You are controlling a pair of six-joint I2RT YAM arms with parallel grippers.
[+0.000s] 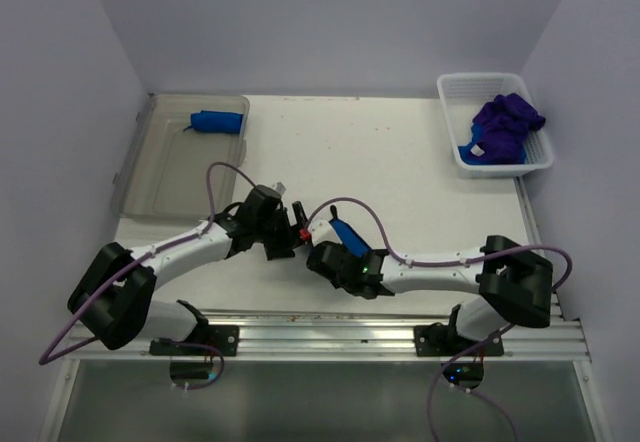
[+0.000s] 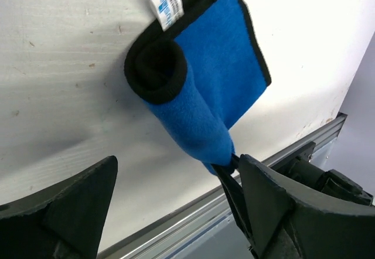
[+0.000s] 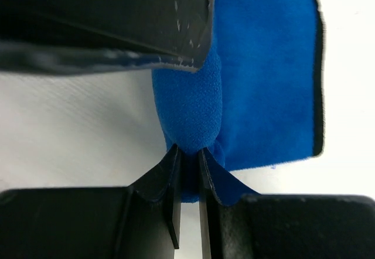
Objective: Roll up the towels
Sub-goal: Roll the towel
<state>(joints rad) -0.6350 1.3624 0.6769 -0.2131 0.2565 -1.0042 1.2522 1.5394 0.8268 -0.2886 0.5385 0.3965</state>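
Note:
A royal blue towel (image 2: 225,48) with dark edging and a white label lies on the white table, partly rolled into a tube (image 2: 181,104). It also shows in the top view (image 1: 348,234) and the right wrist view (image 3: 269,71). My right gripper (image 3: 188,153) is shut on the near end of the roll (image 3: 188,104). My left gripper (image 2: 179,159) is open, its fingers (image 2: 76,212) spread wide on either side of the roll without touching it. In the top view the left gripper (image 1: 288,226) and right gripper (image 1: 332,250) meet at the towel near the table's front edge.
A clear plastic bin (image 1: 165,177) at the back left holds one rolled blue towel (image 1: 216,122). A white basket (image 1: 462,152) at the back right holds a heap of purple towels (image 1: 505,122) over a blue one. The metal rail (image 1: 330,332) runs along the front edge.

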